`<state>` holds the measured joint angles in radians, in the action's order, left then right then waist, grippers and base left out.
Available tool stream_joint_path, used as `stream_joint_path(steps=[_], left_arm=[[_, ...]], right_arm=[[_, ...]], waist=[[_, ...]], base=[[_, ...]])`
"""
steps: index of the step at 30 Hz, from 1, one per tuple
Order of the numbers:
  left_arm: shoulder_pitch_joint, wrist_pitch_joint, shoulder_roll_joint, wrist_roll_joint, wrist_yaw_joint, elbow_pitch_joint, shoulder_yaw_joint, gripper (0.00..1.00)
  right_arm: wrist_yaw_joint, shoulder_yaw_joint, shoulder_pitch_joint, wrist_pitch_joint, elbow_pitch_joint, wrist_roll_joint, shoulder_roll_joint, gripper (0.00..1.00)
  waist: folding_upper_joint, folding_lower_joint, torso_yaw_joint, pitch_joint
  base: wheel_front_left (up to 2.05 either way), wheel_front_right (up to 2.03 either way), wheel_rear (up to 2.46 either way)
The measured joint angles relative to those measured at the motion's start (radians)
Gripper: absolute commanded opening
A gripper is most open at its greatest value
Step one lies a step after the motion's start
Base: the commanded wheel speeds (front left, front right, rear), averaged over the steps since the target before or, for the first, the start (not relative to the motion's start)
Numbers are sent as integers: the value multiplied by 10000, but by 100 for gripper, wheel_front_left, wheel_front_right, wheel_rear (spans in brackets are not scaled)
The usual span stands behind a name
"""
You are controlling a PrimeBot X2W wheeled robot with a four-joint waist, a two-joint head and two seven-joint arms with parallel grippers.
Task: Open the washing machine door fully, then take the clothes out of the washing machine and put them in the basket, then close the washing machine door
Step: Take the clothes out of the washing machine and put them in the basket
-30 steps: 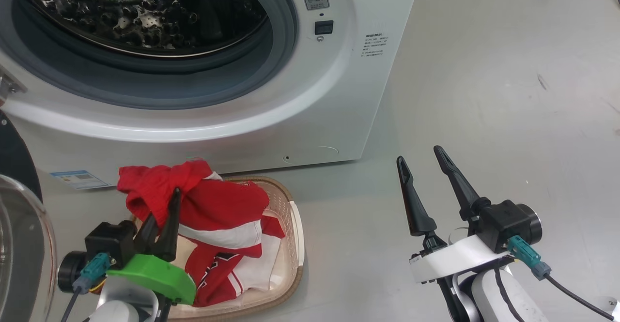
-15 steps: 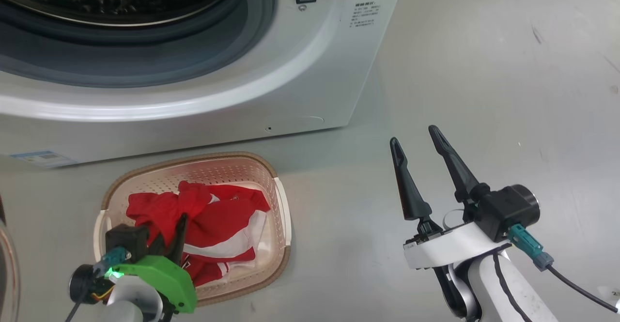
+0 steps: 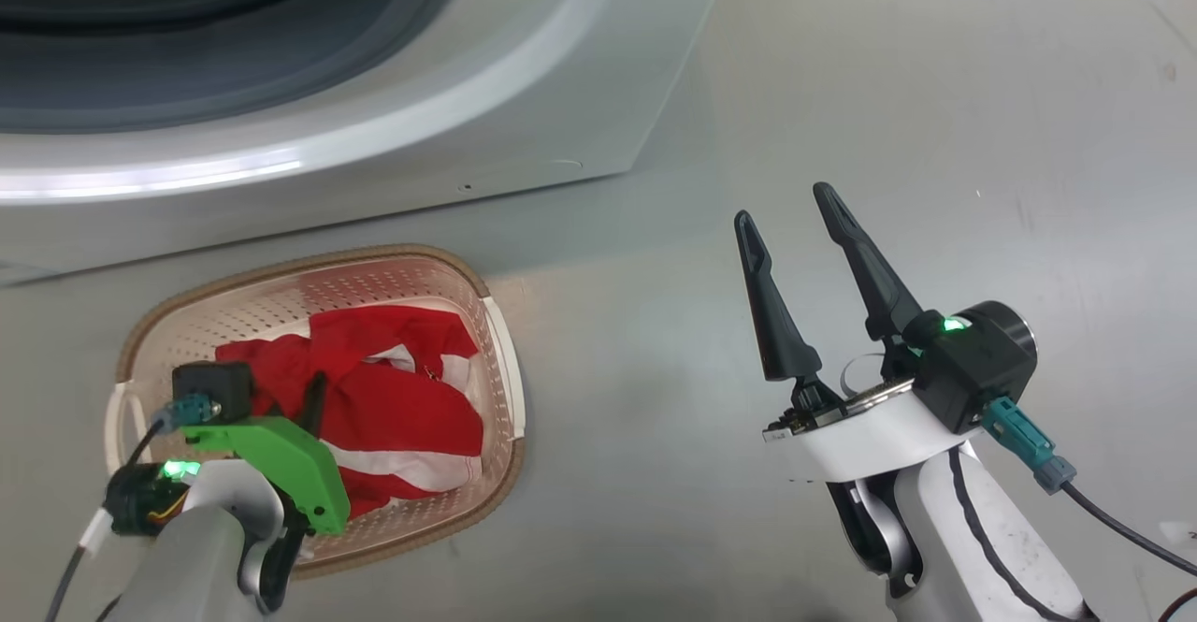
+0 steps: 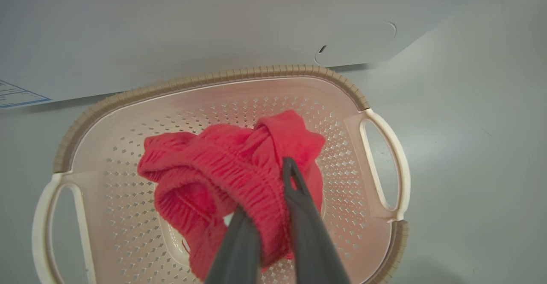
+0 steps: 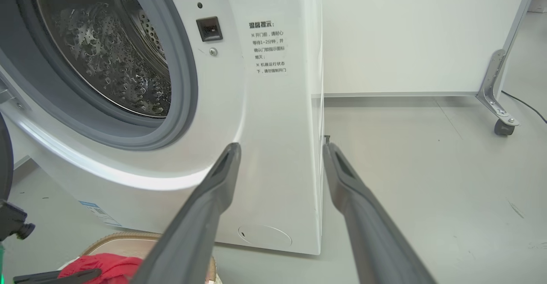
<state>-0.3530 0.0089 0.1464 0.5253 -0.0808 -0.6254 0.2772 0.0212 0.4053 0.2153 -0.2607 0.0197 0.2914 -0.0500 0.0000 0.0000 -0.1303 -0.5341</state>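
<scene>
Clothes (image 4: pixel 213 168) pinched in left hand (image 4: pixel 265 185), inside basket (image 4: pixel 213 79).

What looks like a castor (image 5: pixel 501 127) rests on grey floor (image 5: pixel 427 168).

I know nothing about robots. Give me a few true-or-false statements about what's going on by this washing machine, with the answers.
1. The left gripper is shut on red clothes above the basket. True.
2. The right gripper holds a garment. False: it is open and empty.
3. The basket stands on the floor in front of the washing machine. True.
4. The washing machine is closed. False: its steel drum shows through the open mouth.
</scene>
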Motion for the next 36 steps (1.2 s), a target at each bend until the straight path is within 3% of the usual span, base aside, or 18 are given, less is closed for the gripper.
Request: stream_joint_path(steps=[17,28,30,31,36], left_arm=[[-1607,1281,-44,546,-316,-1914,190,0],[-2169,1839,-44,734,-399,-2880,366,0],[-2257,1839,-46,763,-399,-3078,339,48],[-2281,1837,-48,813,-399,-3126,334,100],[-2326,1559,-92,838,-403,-3381,318,100]], right_arm=[[228,286,922,0,336,104,0,100],[345,280,1098,0,330,136,0,100],[357,293,1139,0,326,148,0,100],[357,291,1160,0,324,148,0,100],[428,245,1233,0,217,148,-2,100]], waist=[[0,0,-732,-1658],[0,1,-1004,-2073],[0,0,-1001,-2067],[0,0,-997,-2058],[0,1,-927,-1911]], base=[[0,0,0],[0,0,0],[0,0,0],[0,0,0],[0,0,0]])
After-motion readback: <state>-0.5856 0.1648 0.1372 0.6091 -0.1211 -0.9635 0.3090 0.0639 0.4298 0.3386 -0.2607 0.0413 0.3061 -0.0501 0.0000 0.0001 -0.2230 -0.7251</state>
